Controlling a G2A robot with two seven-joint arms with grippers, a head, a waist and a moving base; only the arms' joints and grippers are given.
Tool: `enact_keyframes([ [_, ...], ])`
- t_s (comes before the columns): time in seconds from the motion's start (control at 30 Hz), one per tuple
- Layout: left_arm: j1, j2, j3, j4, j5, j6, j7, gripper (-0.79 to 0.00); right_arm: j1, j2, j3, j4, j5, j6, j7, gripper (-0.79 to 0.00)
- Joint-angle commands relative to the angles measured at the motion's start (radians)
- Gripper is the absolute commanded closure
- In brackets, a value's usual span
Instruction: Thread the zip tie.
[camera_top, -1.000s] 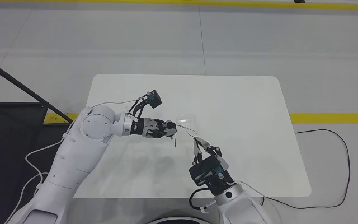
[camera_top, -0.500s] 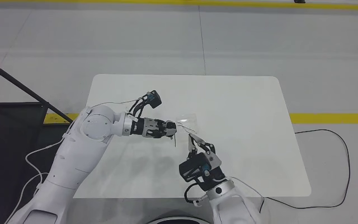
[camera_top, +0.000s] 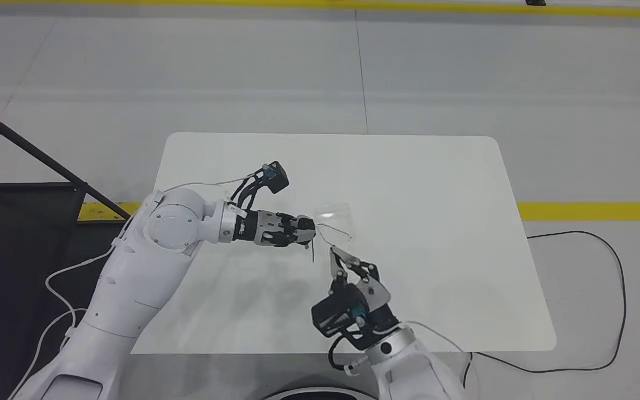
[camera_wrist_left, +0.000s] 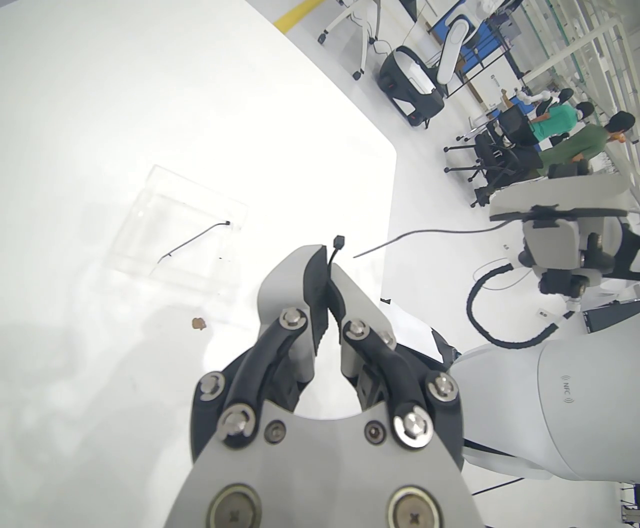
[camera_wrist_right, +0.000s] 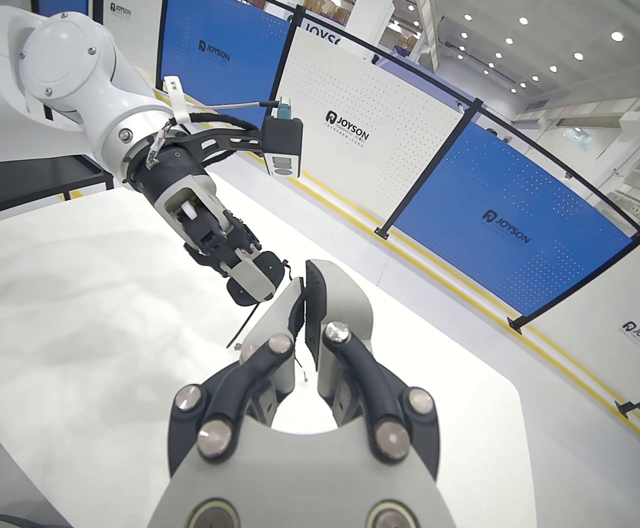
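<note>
Left gripper (camera_wrist_left: 327, 260) pinches zip tie (camera_wrist_left: 338, 241); right gripper (camera_wrist_right: 306, 280) pinches thin strand (camera_wrist_left: 425, 231). White table (camera_wrist_left: 150, 100) bears clear tray (camera_wrist_left: 200, 186); blue panels (camera_wrist_right: 500, 210) behind.

Thin black zip tie (camera_wrist_left: 338, 242) pinched in the left end effector (camera_wrist_left: 324, 267), small square head sticking out beyond it

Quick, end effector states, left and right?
Left end effector: closed on the zip tie, head end sticking out past the fingertips.
Right end effector: closed on a thin black strap.
</note>
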Motion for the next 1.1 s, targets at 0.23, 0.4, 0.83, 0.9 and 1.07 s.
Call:
enact_keyframes([
  [0.23, 0.000, 0.000, 0.000, 0.000, 0.000, 0.000, 0.000, 0.000, 0.008, 0.009, -0.011, 0.008, -0.002, 0.034, 0.001, 0.000],
  [0.4, 0.000, 0.000, 0.000, 0.000, 0.000, 0.000, 0.000, 0.000, 0.018, 0.012, -0.017, 0.014, 0.000, 0.053, 0.012, 0.000],
  [0.83, 0.000, 0.000, 0.000, 0.000, 0.000, 0.000, 0.000, 0.000, 0.044, 0.021, -0.033, 0.028, 0.001, 0.071, 0.046, 0.000],
  [0.9, 0.000, 0.000, 0.000, 0.000, 0.000, 0.000, 0.000, 0.000, 0.047, 0.023, -0.035, 0.029, -0.002, 0.069, 0.051, 0.000],
  [1.07, 0.000, 0.000, 0.000, 0.000, 0.000, 0.000, 0.000, 0.000, 0.054, 0.028, -0.043, 0.034, -0.023, 0.064, 0.055, 0.000],
])
